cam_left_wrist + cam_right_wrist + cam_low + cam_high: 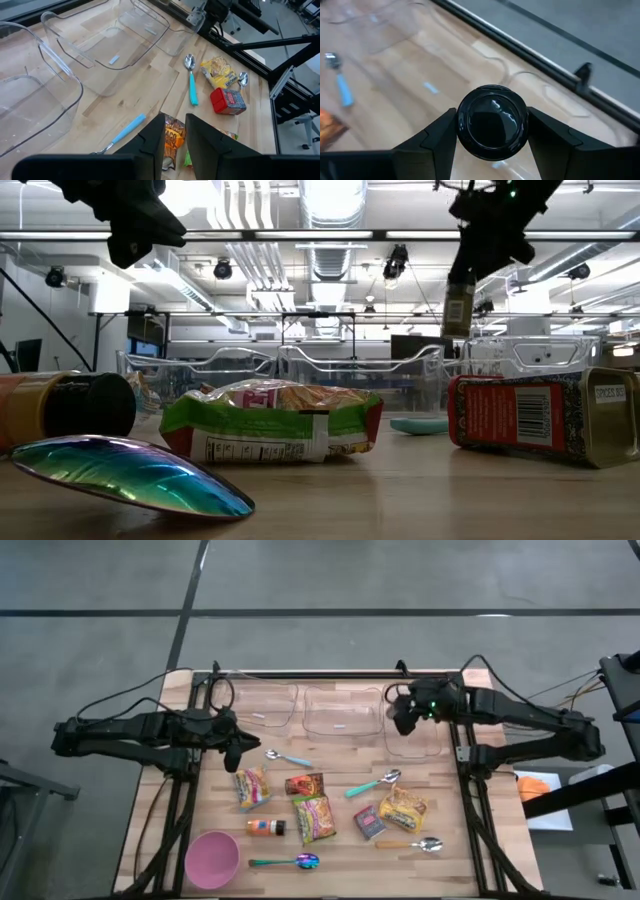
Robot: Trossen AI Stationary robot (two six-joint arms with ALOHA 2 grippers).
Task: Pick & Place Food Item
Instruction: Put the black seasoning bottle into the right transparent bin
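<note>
My right gripper point(403, 718) is shut on a small jar with a round black cap point(491, 122), above the right-hand clear container point(425, 740) at the table's far edge. In the low view the jar point(458, 305) hangs below the gripper, high over the table. My left gripper point(172, 145) hovers over the table's left part, its fingers a little apart with nothing between them. Snack packets point(314, 818), a red tin point(369, 822) and a black-capped bottle point(266, 828) lie on the wood. My right gripper pinches the jar between its two fingers point(432, 137), one on each side of it at the black-capped end point(462, 125). The fingers slant down from the table's right. The jar is lifted clear and hangs roughly upright below them, over the clear container.
Three clear containers point(343, 712) stand in a row along the far edge. Several spoons point(372, 783) lie among the packets, and a pink bowl point(211, 858) sits at the near left. Metal frame rails run along both sides of the table.
</note>
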